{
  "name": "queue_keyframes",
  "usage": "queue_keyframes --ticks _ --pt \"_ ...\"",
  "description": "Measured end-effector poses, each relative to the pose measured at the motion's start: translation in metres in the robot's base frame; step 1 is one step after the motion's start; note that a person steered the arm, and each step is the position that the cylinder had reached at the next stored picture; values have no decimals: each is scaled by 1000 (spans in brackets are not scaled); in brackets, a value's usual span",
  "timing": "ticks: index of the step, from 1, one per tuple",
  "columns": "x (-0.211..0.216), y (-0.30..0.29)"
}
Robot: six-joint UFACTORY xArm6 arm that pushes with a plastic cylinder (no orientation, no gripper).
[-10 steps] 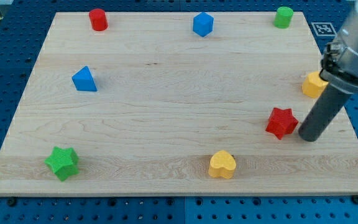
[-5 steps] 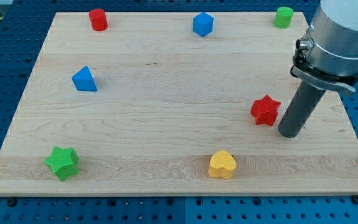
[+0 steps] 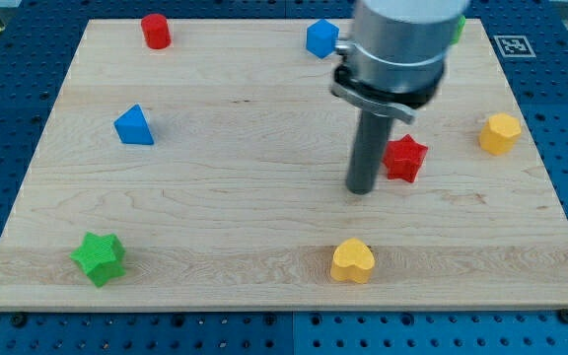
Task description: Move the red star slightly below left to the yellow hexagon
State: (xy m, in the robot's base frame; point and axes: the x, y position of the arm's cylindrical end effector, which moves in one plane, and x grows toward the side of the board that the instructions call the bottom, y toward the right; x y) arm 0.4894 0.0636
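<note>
You have no jaws here, only my tip (image 3: 362, 188) resting on the counter (image 3: 225, 217) just at the red star's (image 3: 404, 158) eight o'clock, so a push toward three o'clock would send it nearer the yellow hexagon (image 3: 499, 133).

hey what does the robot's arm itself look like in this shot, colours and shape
A wide, light grey cylinder makes up the arm's lower body, ending in a dark ring with a metal clamp band. A straight, round, dark grey rod extends below it to my tip, which is blunt. No cables or markings show.
</note>
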Motion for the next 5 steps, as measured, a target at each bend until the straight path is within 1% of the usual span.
queue_keyframes --ticks 1,2,4,5 --pt "-30 -32" --pt "-57 -33" --pt "-58 -33" --pt "-69 -54"
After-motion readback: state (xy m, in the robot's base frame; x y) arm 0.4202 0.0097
